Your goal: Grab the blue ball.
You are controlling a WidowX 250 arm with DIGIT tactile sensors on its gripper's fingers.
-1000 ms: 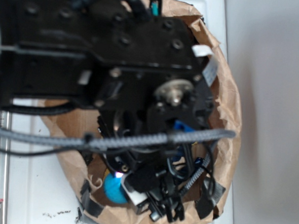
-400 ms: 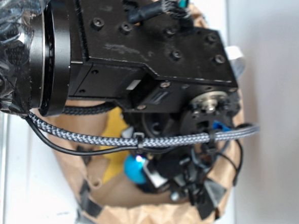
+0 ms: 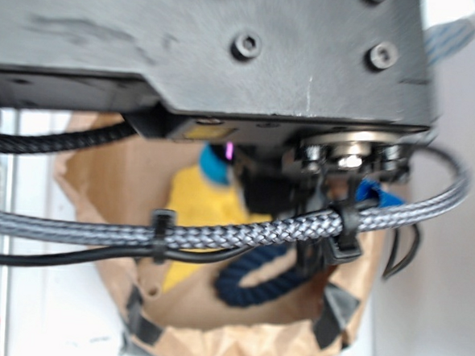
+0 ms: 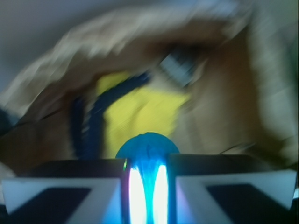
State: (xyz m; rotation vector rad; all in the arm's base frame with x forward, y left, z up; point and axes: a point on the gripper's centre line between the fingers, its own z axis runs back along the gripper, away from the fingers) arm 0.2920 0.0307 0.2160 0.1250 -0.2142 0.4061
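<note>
Pinching the blue ball [image 4: 147, 144] between the gripper [image 4: 147, 186] pads, clear above the yellow cloth [image 4: 140, 114] and navy rope [image 3: 264, 276]; holding squeeze steady, rising straight out of the paper bag [image 3: 211, 338].

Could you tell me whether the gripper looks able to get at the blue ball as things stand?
Probably yes: in the wrist view the blue ball already sits between the fingers of the gripper, nothing intervening.
</note>
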